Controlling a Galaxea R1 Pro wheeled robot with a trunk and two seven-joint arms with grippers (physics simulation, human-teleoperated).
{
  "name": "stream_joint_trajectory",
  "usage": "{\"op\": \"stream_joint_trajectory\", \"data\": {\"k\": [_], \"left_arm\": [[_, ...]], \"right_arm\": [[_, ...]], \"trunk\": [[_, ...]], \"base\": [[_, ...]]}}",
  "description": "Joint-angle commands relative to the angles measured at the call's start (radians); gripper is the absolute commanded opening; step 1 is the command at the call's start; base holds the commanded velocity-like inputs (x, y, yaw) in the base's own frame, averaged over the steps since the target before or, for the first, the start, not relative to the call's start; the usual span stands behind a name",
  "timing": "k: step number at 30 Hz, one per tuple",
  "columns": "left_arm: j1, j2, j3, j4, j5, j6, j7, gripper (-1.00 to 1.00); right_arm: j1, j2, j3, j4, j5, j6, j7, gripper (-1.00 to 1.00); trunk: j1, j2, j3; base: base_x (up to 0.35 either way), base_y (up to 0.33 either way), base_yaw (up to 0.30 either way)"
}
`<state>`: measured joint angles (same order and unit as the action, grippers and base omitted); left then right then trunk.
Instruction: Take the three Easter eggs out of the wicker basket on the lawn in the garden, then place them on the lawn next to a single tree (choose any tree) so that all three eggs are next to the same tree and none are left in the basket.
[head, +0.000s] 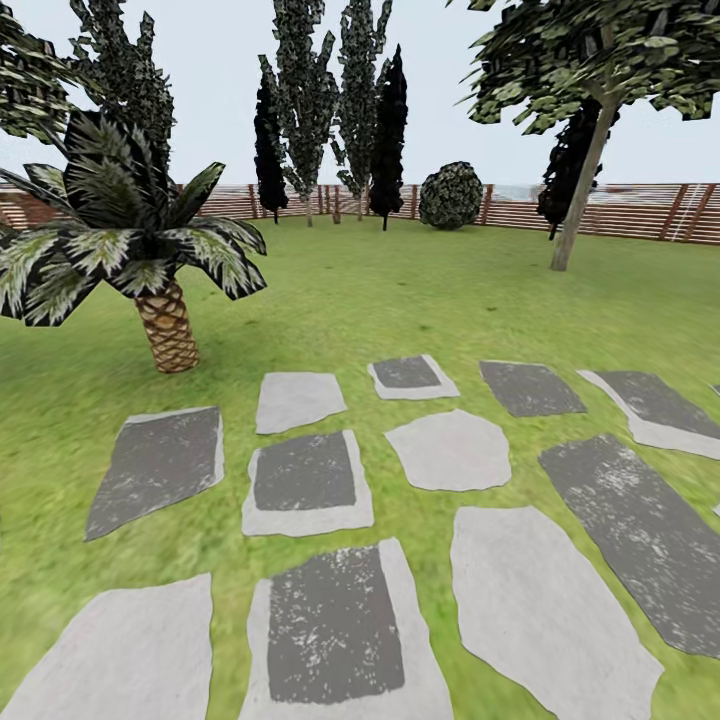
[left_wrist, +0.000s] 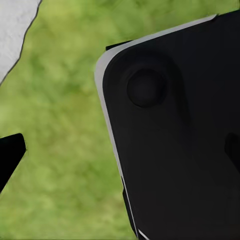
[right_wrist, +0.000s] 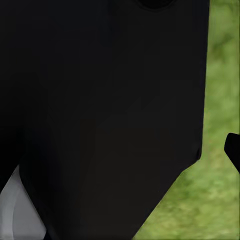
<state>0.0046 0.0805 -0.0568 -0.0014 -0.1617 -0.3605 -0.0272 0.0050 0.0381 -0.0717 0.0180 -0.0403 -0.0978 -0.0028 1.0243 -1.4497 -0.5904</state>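
Observation:
The Easter eggs and the wicker basket are out of view. The lawn (head: 420, 290) spreads ahead as mottled green grass. A tree (head: 580, 190) with a pale grey leaning trunk and speckled leaf clusters stands at the far right, near the fence. In the left wrist view a dark fingertip (left_wrist: 11, 152) juts in over grass beside a large black body panel (left_wrist: 175, 135). In the right wrist view another dark fingertip (right_wrist: 234, 149) shows at the edge, next to a black panel (right_wrist: 100, 115). I cannot tell how either pair of jaws stands.
Grey and pale stepping stones (head: 310, 480) cover the near ground. A short palm (head: 165, 320) stands at the left. A brown slat fence (head: 620, 210) rings the back, with tall speckled trees (head: 305, 110), black-foliage trees (head: 388, 130) and a round dark bush (head: 451, 196).

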Motion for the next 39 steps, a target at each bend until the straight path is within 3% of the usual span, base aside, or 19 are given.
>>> {"op": "stream_joint_trajectory", "data": {"k": [1, 19, 39], "left_arm": [[0.000, 0.000, -0.005, 0.000, -0.001, -0.003, 0.001, 1.00], [0.000, -0.002, -0.005, 0.000, -0.004, 0.000, 0.025, 1.00], [0.000, -0.007, -0.005, 0.000, -0.007, 0.003, 0.042, 1.00]], "right_arm": [[0.000, 0.000, -0.007, 0.002, -0.004, -0.007, 0.000, 1.00], [0.000, 0.000, -0.007, 0.002, -0.004, -0.007, 0.000, 1.00], [0.000, 0.000, -0.007, 0.002, -0.004, -0.007, -0.001, 1.00]], "trunk": [[0.001, 0.000, 0.000], [0.001, 0.000, 0.000], [-0.076, 0.140, 0.062]], "base": [[0.333, 0.047, 0.000], [0.341, 0.007, 0.000], [0.343, 0.000, 0.000]]}}
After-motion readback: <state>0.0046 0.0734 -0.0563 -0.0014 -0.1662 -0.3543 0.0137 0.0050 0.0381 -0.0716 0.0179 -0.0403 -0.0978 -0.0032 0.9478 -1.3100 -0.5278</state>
